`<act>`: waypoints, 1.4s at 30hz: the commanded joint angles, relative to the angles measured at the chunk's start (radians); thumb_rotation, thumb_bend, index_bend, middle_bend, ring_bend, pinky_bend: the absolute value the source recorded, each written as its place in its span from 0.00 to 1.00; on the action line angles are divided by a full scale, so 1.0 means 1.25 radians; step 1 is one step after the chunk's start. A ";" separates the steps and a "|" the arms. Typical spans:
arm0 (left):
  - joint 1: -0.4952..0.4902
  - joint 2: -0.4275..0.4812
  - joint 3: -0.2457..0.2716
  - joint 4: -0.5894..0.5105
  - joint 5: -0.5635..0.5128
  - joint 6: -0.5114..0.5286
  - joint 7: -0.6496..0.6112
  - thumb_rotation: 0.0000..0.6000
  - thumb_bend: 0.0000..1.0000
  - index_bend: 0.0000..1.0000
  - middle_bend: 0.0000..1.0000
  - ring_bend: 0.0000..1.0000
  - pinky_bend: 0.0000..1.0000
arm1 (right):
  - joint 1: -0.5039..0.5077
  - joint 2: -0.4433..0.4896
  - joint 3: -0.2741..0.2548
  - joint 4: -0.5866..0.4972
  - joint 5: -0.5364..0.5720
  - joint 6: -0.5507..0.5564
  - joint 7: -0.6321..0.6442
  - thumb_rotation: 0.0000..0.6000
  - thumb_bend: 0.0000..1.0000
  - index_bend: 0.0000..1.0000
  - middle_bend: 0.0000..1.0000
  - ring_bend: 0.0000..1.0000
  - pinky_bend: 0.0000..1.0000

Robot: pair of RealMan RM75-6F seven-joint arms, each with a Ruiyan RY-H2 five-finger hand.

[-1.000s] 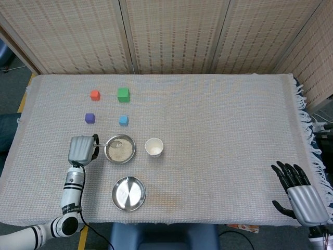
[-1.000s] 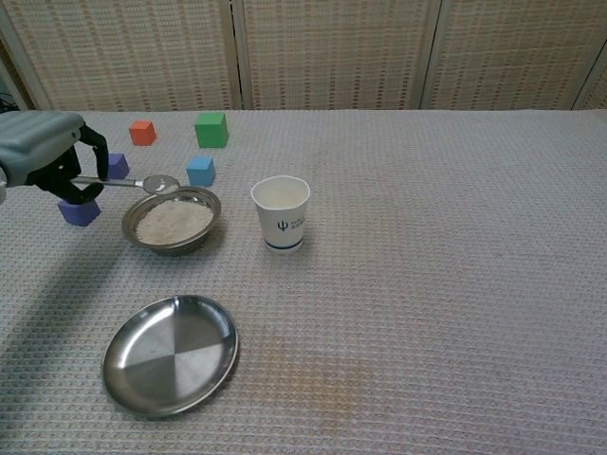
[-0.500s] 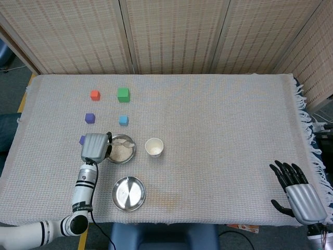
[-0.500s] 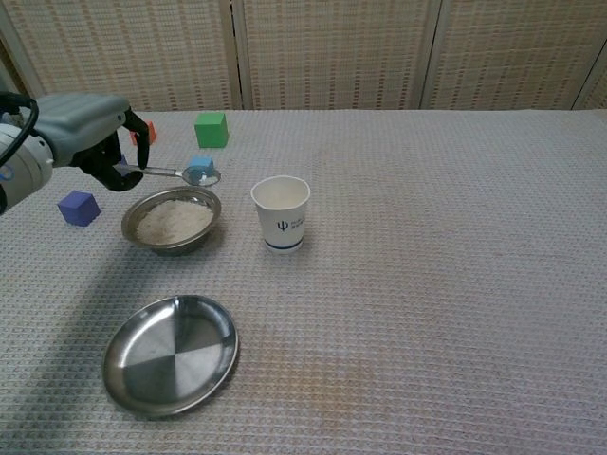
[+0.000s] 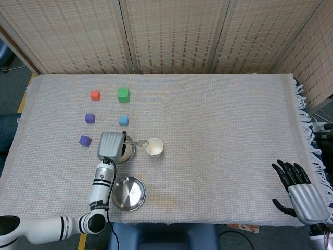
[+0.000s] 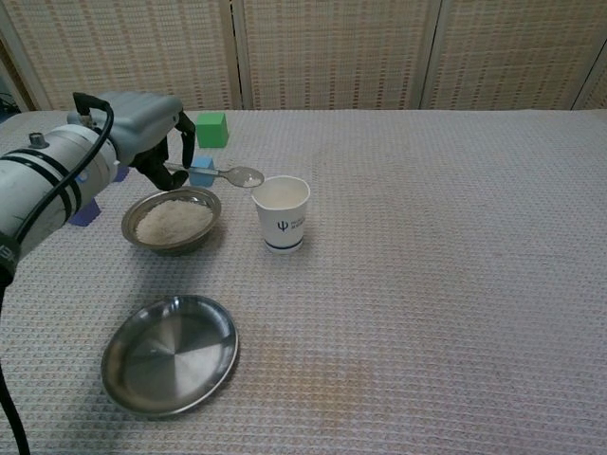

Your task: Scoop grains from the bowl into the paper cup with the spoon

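At the left of the chest view, the spoon point(image 6: 220, 173) is pinched by the fingers point(image 6: 174, 157) of the left hand point(image 6: 144, 125), raised above the bowl point(image 6: 172, 220) of grains. Its loaded scoop is held just left of the paper cup point(image 6: 281, 214), near the rim. An empty metal plate point(image 6: 170, 354) lies lower left on the table point(image 6: 455, 284). At the lower right of the head view, the right hand point(image 5: 299, 190) is seen with fingers spread, holding nothing.

bowl point(image 6: 173, 220) left of cup point(image 6: 281, 214), plate point(image 6: 169, 354) in front
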 commanded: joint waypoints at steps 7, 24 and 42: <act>-0.025 -0.072 0.079 0.116 0.137 0.048 -0.016 1.00 0.40 0.85 1.00 1.00 1.00 | -0.005 0.007 -0.007 -0.008 -0.010 0.004 0.002 1.00 0.12 0.00 0.00 0.00 0.00; -0.040 -0.195 0.223 0.526 0.479 0.135 -0.098 1.00 0.40 0.85 1.00 1.00 1.00 | -0.017 0.010 -0.002 -0.019 0.016 0.013 -0.025 1.00 0.12 0.00 0.00 0.00 0.00; -0.033 -0.257 0.236 0.792 0.610 0.195 -0.147 1.00 0.40 0.85 1.00 1.00 1.00 | -0.015 0.016 -0.004 -0.036 0.027 -0.005 -0.045 1.00 0.12 0.00 0.00 0.00 0.00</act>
